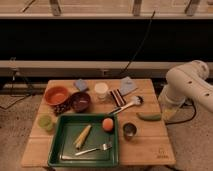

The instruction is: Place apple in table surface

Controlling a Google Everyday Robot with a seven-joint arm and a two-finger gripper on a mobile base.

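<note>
The apple [107,124] is small, round and orange-red. It lies inside the dark green tray [56,145], near the tray's far right corner. The table surface [146,148] is a light-brown wooden plank top that bears everything. My white arm [190,85] stands off the table's right edge. My gripper [169,111] hangs at the arm's lower end beside that edge, well to the right of the apple and apart from it.
The tray also holds a corn cob [82,136] and a fork [95,148]. A metal cup [129,130] and a green vegetable [149,116] lie right of the tray. An orange bowl [56,95], dark bowl [80,101], white cup [101,90] and green cup [45,122] stand behind and left.
</note>
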